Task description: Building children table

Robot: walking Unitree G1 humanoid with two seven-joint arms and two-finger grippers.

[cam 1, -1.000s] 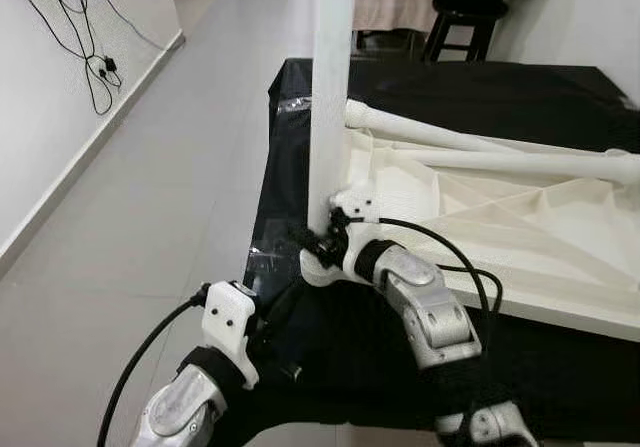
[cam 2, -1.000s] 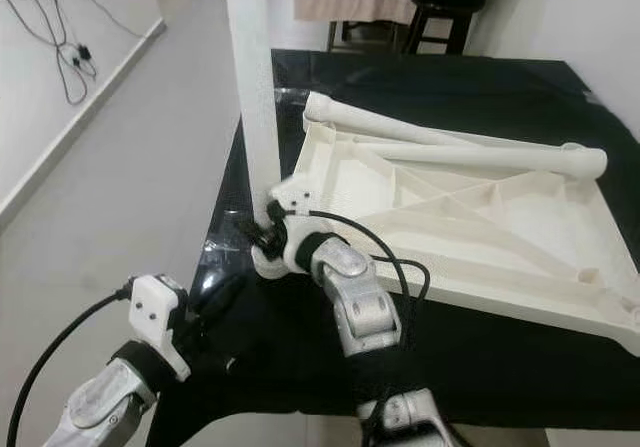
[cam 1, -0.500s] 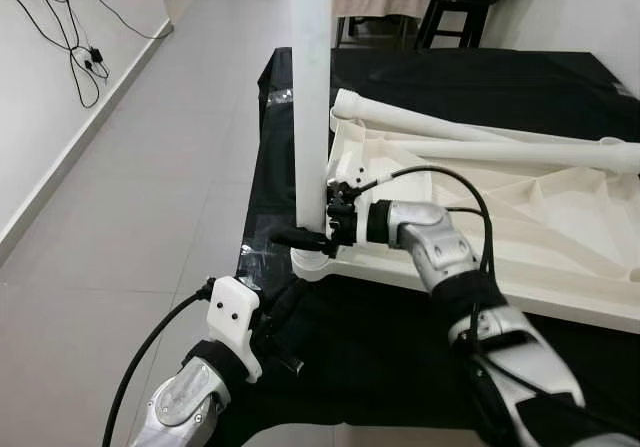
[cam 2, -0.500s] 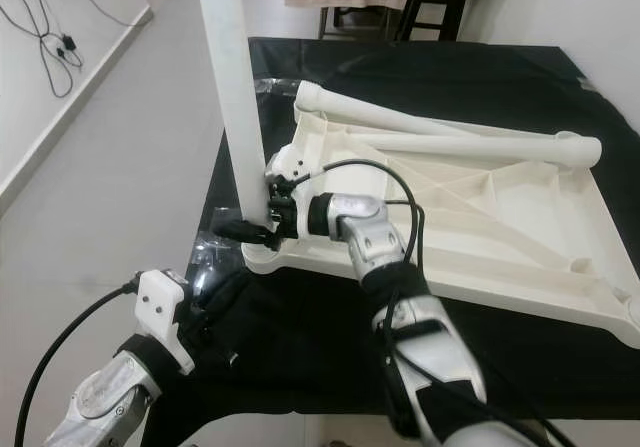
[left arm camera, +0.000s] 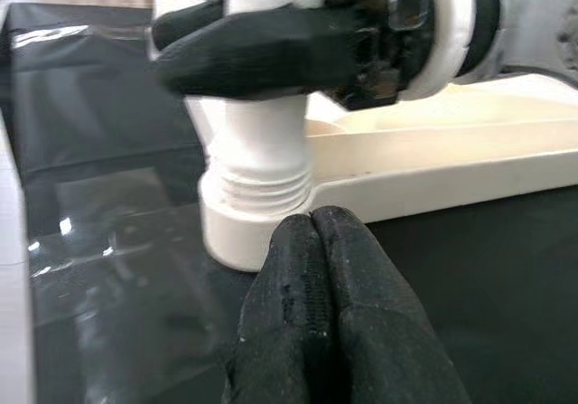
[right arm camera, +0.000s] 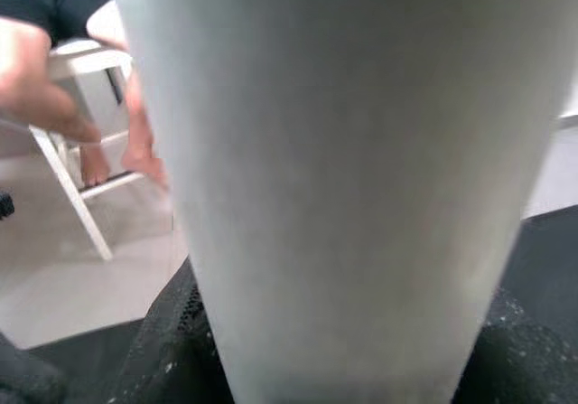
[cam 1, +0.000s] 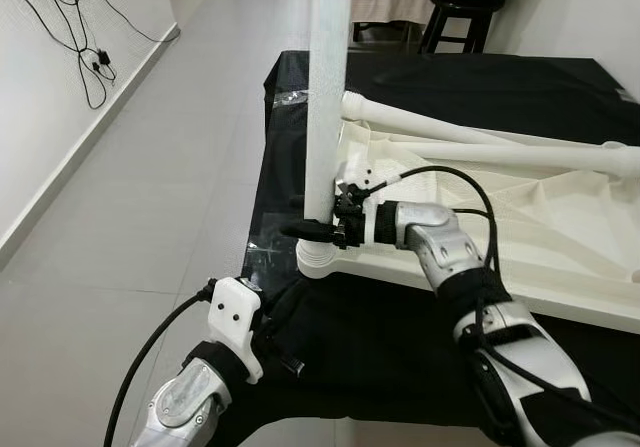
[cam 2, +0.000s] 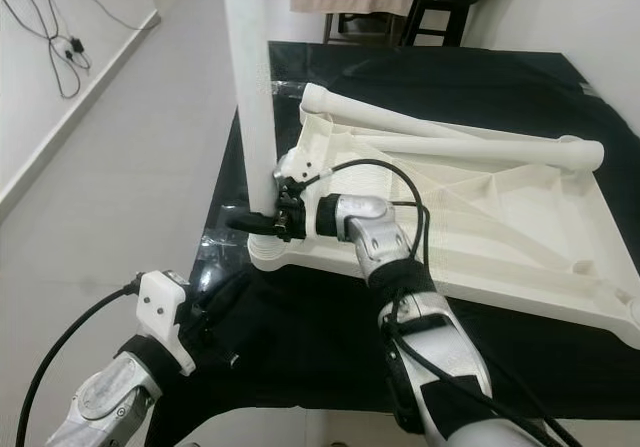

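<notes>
My right gripper (cam 1: 318, 230) clamps upright leg (cam 1: 327, 87) just above tabletop (cam 2: 480, 217) socket, keeping threads aligned. Left gripper (left arm camera: 318, 241) clenched empty, idle below socket.

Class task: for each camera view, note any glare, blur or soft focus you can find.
Left eye view: window glare on the glossy black table. Left wrist view: shut left gripper soft, table glare. Right wrist view: upright white leg blurred close up.
</notes>
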